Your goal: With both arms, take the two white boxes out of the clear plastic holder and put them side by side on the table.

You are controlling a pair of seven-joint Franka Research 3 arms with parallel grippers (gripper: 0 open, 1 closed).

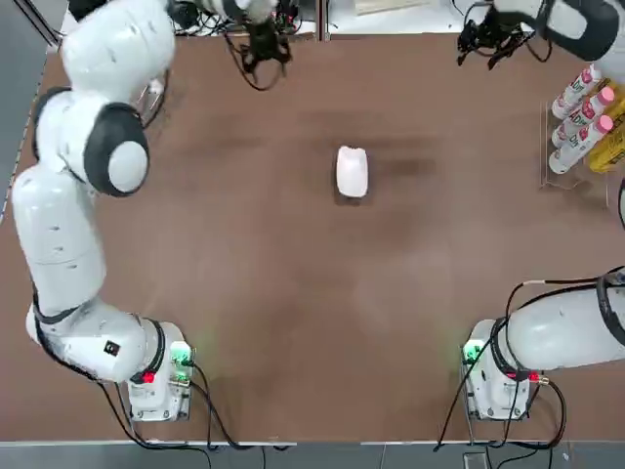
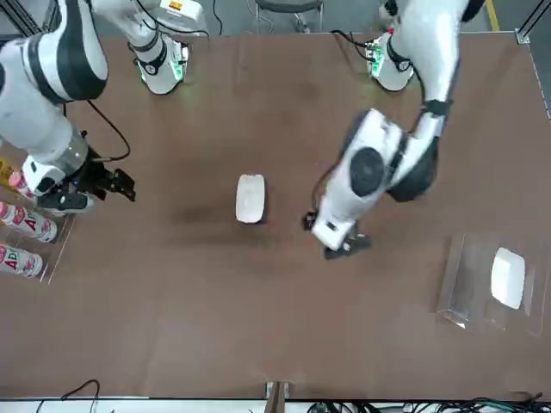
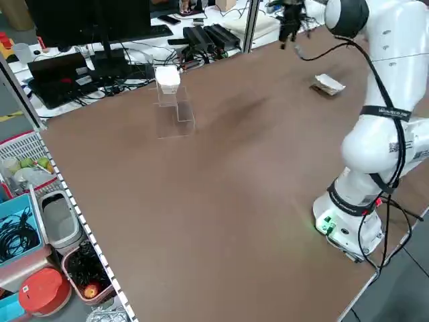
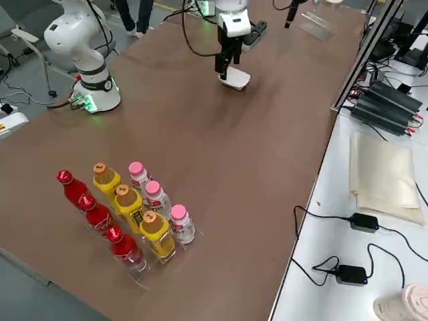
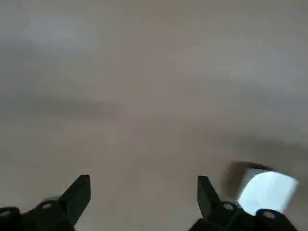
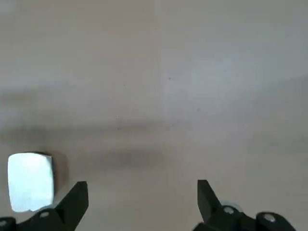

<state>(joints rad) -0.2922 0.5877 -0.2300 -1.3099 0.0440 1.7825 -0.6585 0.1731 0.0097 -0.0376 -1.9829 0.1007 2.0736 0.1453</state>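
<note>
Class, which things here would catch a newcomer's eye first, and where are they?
Two big glossy white robot arms dominate, the left arm and right arm at opposite sides of the brown table. Between them, one small white box lies alone on the bare tabletop. Brightly coloured bottles cluster at the robot's right.

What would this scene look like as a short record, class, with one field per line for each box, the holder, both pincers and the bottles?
first white box: on the table, out of the holder
second white box: in the clear plastic holder
left pincer: open, empty, above the table between the loose box and the holder
right pincer: open, empty, by the pink-capped bottles
boxes side by side: not yet
</note>
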